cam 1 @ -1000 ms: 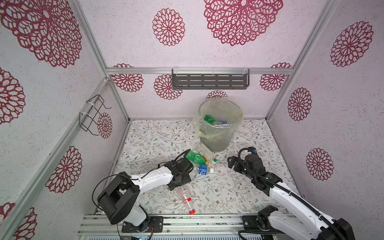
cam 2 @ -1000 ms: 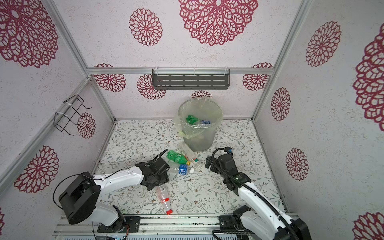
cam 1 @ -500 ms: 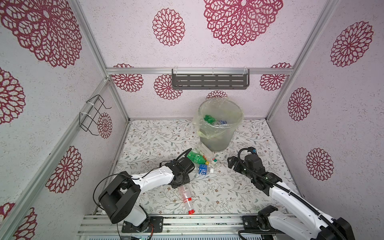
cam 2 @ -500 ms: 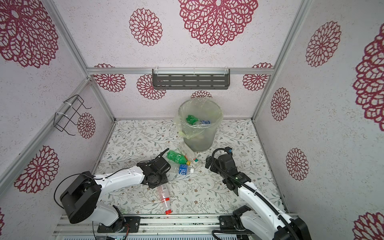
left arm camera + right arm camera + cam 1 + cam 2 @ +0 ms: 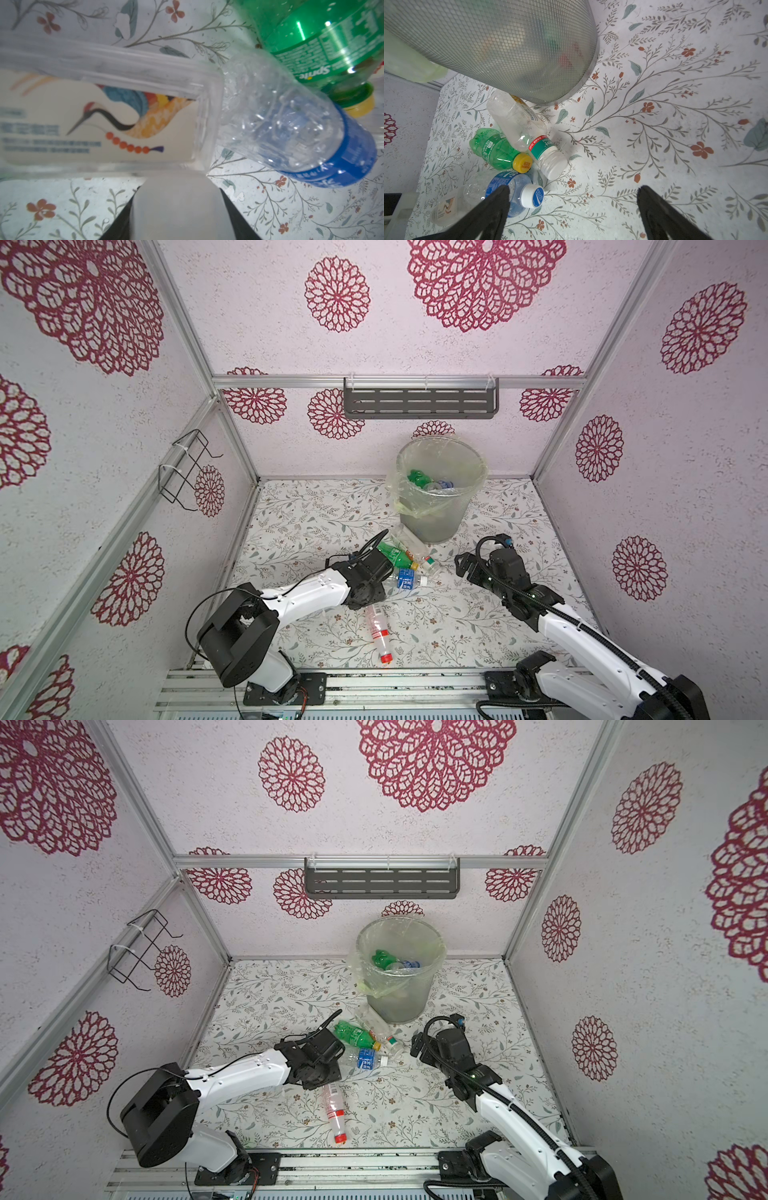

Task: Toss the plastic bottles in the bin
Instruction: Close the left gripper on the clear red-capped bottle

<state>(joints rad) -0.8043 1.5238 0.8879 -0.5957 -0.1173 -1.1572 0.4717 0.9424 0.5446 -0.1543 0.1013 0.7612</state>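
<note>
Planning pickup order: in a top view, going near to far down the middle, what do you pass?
Clear red-capped plastic bottle → clear blue-labelled plastic bottle → green yellow-capped plastic bottle → grey wire-mesh bin → dark slotted wall shelf.

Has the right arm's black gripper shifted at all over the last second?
No. The right gripper sits in the same spot as before, just in front of the base of the grey wire-mesh bin.
</note>
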